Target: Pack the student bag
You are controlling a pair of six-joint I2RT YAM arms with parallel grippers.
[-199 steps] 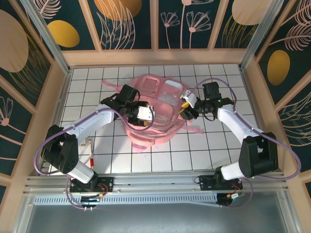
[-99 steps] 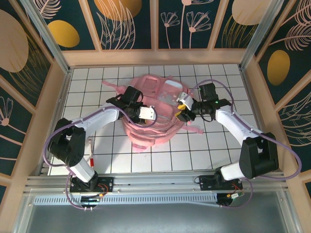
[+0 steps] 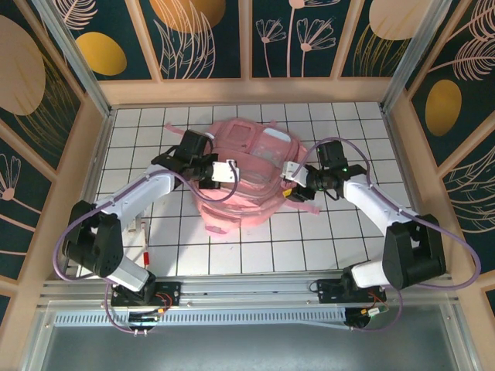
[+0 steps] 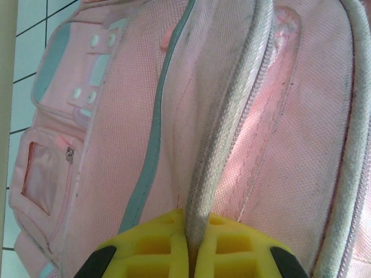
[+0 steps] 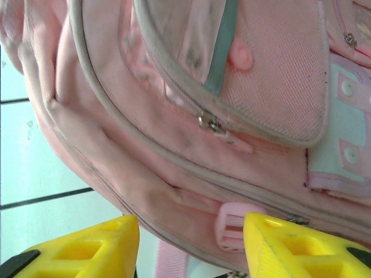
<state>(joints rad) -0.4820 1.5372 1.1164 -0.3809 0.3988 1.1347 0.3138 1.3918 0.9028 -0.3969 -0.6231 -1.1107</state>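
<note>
The student bag [image 3: 246, 174], a large pink backpack, lies in the middle of the tiled table. My left gripper [image 3: 222, 171] is on the bag's left side. In the left wrist view the yellow fingers [image 4: 156, 246] are shut on a grey zipper band [image 4: 232, 133] of the bag [image 4: 116, 116], pinching it in a raised fold. My right gripper [image 3: 291, 186] is at the bag's right edge and stands open [image 5: 190, 223]. Between its yellow fingers lie the bag's side [image 5: 174, 87] and a pink strap buckle [image 5: 232, 229]. A metal zipper pull [image 5: 210, 123] lies further up the side.
A red pen [image 3: 145, 255] lies on the tiles near the left arm's base, with a small pale item [image 3: 140, 226] just above it. Pink straps [image 3: 311, 207] trail from the bag's right side. Wooden rails [image 3: 247, 91] wall the table at back and sides.
The left gripper has shut on the bag's zipper band and pulled left, bunching the fabric. The right gripper has dropped to the bag's right edge. The bag has shifted slightly.
</note>
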